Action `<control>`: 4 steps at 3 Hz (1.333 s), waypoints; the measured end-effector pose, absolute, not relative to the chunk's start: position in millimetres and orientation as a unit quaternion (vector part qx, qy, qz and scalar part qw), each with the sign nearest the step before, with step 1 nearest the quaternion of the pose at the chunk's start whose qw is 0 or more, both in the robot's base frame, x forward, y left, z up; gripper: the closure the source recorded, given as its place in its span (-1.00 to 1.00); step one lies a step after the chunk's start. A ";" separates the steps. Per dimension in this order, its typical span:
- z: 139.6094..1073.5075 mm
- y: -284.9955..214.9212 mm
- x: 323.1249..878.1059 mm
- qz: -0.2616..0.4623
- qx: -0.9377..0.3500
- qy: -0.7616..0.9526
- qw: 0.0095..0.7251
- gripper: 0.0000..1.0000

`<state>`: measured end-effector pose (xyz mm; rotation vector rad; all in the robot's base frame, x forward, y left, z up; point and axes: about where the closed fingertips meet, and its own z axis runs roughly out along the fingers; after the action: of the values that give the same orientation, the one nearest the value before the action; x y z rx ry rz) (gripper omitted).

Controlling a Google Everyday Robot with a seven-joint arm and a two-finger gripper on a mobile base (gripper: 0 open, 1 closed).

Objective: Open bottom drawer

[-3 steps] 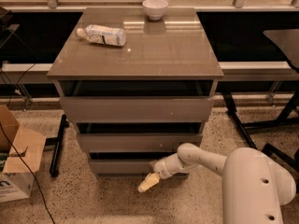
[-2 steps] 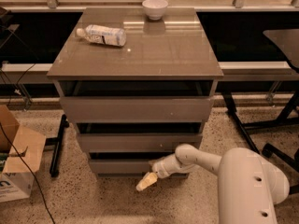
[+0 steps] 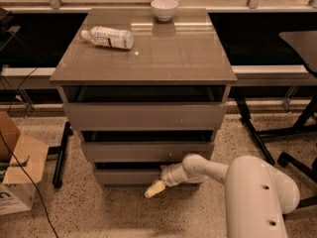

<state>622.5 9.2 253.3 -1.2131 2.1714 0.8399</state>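
The bottom drawer (image 3: 126,176) is the lowest, smallest front of the taupe-grey cabinet (image 3: 143,58). A dark gap runs above its front. The middle drawer (image 3: 143,151) and the taller top drawer (image 3: 143,115) sit above it. My gripper (image 3: 154,189) is low in front of the bottom drawer's right half, its cream fingertip pointing down-left toward the floor. My white arm (image 3: 247,187) reaches in from the lower right and hides the drawer's right end.
A plastic bottle (image 3: 109,36) lies on the cabinet top and a white bowl (image 3: 164,8) stands at its back edge. A cardboard box (image 3: 17,170) stands on the floor at left. Black stand legs (image 3: 62,152) at left and chair legs (image 3: 292,157) at right flank the cabinet.
The gripper has stayed at the bottom drawer's front, shifting only slightly. The drawer front looks unchanged.
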 end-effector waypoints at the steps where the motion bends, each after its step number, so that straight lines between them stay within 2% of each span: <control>1: 239.2 4.8 642.6 0.297 -0.445 0.803 0.262 -1.00; 3: 211.7 3.3 666.6 0.302 -0.437 0.808 0.254 -0.95; 4: 210.7 3.6 665.1 0.302 -0.437 0.809 0.253 -0.50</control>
<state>665.1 3.6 210.7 -1.1888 2.1980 0.8200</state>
